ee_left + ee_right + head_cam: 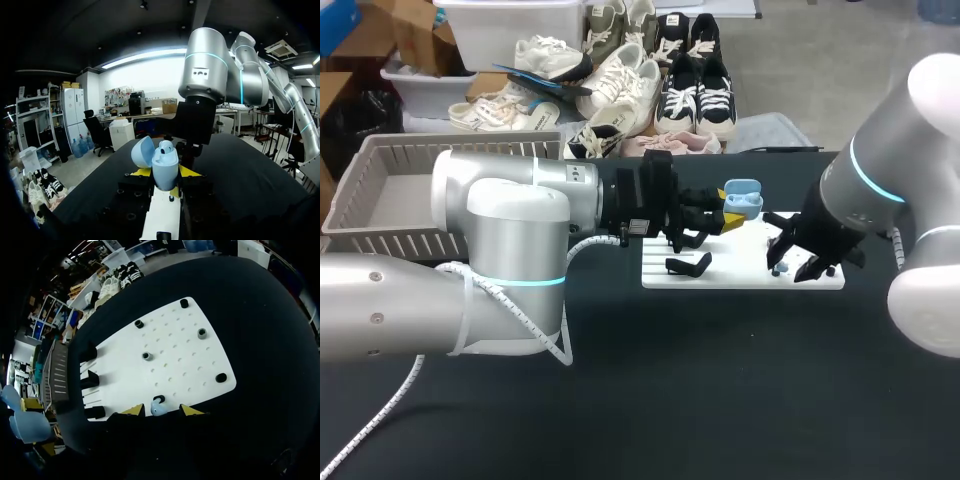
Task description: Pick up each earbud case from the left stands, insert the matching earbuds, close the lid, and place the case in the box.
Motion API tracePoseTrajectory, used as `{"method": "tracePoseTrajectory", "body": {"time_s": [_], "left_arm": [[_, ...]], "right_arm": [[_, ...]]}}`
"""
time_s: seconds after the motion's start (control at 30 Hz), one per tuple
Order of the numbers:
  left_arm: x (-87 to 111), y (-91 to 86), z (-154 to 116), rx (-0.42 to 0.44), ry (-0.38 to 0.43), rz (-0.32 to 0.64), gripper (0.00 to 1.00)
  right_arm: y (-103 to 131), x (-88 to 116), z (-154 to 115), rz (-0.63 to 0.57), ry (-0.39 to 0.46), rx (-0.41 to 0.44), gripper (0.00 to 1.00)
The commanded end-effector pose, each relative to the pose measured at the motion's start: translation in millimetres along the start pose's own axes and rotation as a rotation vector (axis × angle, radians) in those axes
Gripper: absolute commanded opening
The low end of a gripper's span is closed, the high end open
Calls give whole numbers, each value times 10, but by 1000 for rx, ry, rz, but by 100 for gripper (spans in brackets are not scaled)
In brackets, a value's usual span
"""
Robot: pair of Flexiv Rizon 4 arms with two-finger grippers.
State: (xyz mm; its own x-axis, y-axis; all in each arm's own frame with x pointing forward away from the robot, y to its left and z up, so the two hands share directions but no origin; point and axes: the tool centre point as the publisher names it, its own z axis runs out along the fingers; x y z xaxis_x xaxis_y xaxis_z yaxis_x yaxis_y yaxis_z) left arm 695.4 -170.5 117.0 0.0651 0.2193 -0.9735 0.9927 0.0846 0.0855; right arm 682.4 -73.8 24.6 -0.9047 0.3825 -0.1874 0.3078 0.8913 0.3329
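R hand [162,411] sat open astride blue earbud [158,408] at white pegboard [200,362] edge — L hand [165,174] clamped open-lidded earbud case [164,162] over pegboard's stand end, so R was nearer.

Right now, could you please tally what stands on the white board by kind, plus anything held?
Black stands: 3
Black pegs: 3 in clear view
Grey pegs: 2
Light-blue earbud on the white board: 1
Light-blue earbud case, held in the left jaws: 1
Total: 10
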Motion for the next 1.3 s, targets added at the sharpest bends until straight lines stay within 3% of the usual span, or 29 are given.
{"method": "tracePoseTrajectory", "body": {"time_s": [0.03, 0.4, 1.0, 1.3], "left_arm": [[9, -5, 3, -3, -4, 1, 0], [9, -5, 3, -3, -4, 1, 0], [9, -5, 3, -3, -4, 1, 0], [9, -5, 3, -3, -4, 1, 0]], "right_arm": [[20, -11, 34, 0, 0, 2, 41], [37, -10, 72, -1, 9, -1, 38], [29, -21, 83, 2, 12, 0, 22], [30, -27, 87, 9, 15, -3, 0]]}}
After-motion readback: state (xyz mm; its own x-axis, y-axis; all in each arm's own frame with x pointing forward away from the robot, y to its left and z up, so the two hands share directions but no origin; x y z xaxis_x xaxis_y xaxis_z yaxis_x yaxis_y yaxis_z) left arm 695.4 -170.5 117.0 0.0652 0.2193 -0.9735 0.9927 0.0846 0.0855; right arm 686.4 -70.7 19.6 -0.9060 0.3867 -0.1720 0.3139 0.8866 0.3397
